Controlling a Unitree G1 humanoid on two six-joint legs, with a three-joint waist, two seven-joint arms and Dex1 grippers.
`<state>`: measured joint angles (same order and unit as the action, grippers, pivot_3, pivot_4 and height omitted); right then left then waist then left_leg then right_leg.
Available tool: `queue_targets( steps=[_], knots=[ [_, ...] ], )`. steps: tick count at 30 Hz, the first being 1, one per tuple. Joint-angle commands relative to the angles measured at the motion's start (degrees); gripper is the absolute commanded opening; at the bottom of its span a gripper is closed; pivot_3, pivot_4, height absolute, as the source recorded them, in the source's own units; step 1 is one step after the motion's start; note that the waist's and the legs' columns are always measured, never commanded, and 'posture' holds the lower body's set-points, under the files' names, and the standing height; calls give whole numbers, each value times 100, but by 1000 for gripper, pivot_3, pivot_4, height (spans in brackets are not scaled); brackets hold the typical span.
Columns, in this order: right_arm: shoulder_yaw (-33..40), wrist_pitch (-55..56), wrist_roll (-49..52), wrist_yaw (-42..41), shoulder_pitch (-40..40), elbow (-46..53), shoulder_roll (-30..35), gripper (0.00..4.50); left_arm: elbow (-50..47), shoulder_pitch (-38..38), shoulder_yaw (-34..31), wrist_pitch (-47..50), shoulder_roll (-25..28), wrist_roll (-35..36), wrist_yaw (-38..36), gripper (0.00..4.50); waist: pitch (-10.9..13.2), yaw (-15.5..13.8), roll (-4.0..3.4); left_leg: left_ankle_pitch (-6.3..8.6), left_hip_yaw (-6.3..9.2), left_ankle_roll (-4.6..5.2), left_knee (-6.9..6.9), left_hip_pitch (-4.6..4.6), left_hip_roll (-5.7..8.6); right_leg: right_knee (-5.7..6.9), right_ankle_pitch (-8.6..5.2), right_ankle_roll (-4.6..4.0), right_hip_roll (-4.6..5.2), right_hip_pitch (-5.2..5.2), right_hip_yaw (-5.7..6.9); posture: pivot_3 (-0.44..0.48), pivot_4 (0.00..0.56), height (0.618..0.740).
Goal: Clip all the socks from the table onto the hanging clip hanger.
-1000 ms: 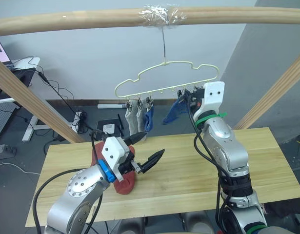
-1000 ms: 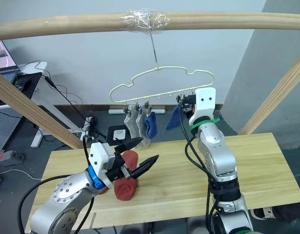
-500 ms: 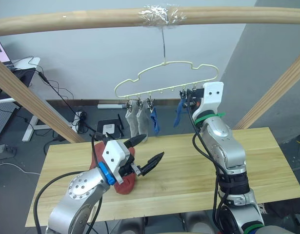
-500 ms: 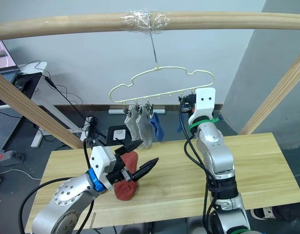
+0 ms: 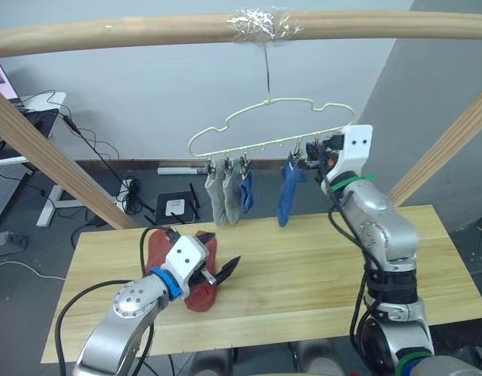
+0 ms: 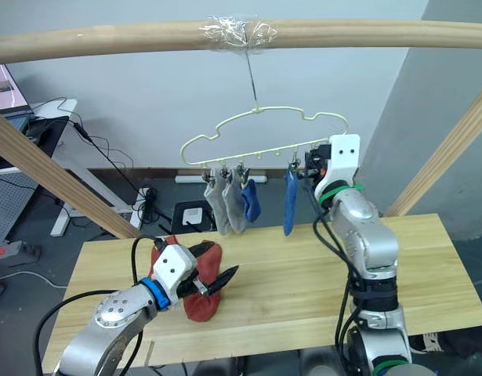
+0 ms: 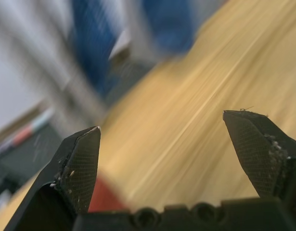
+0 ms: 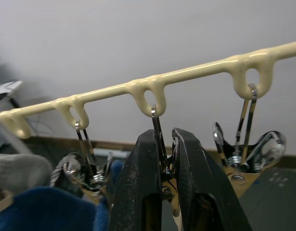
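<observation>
Since a second ago the left gripper (image 5: 213, 270) had dropped low over the rust-red fabric socks (image 5: 200, 291) on the light wooden plank bench (image 5: 303, 266), jaws still wide apart and empty. The loose blue sock (image 5: 286, 192) now hung straight from the pale yellow-green wire clip hanger (image 5: 268, 125), beside two grey socks (image 5: 223, 197) and another blue one (image 5: 245, 190). Right wrist view showed the right gripper (image 8: 164, 144) pinched on a small metal clip (image 8: 162, 159).
</observation>
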<state>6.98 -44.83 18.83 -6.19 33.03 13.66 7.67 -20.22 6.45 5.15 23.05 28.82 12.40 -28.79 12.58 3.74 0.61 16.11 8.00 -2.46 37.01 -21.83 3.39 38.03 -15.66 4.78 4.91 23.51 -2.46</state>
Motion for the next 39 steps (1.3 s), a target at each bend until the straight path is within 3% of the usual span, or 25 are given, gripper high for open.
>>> queue_targets(
  steps=[1, 8, 15, 18, 31, 36, 39],
  knots=[
    [226, -615, 388, -149, 39, 263, 176, 98, 611, -335, -28, 129, -24, -342, 244, 4500, -1, -33, 1, 0, 3, 0, 0, -1, 0, 1, 0, 0, 0, 0, 4, -54, 220, 740],
    [155, -978, 519, 44, -92, 517, 82, 98, 2103, -1290, 598, 339, 98, -1095, 90, 4500, -2, -45, 3, 0, 4, -1, 0, -2, 2, 2, 1, 0, 3, 0, 5, -62, 219, 740],
    [185, -1109, 531, 222, -138, 685, 5, 98, 2054, -1162, 1020, 837, 213, -1218, -417, 4500, -2, -28, 3, -1, 12, -1, -3, -2, -1, 0, 1, 0, 5, 8, -2, -86, 220, 740],
    [169, -1080, 499, 217, -146, 651, 44, 98, 2004, -1117, 1074, 793, 214, -1291, -465, 3899, -2, -33, 2, -1, 16, -1, -2, 0, 0, 2, 1, 0, 7, 7, -3, -83, 216, 740],
    [198, -1145, 529, 179, -134, 614, 110, 98, 1581, -979, 823, 506, -36, -934, -771, 127, -4, -42, 1, -1, 29, -2, -2, 0, 0, 3, 6, -4, 7, 6, 1, -75, 203, 740],
    [323, -1566, 627, 77, -28, 604, 465, 98, 867, -930, 406, 271, -898, 261, -1084, 5, -8, -91, 8, -1, 34, -3, 4, -8, 6, -1, 7, -3, 12, 5, 5, -79, 194, 740],
    [733, -2260, 938, 171, 158, 582, 484, 98, 637, -1115, 396, 24, -1398, 449, -935, 5, -18, -96, 16, -2, 35, -3, 7, -7, 5, -2, 9, -2, 12, -1, 8, -86, 189, 740]
  ],
)
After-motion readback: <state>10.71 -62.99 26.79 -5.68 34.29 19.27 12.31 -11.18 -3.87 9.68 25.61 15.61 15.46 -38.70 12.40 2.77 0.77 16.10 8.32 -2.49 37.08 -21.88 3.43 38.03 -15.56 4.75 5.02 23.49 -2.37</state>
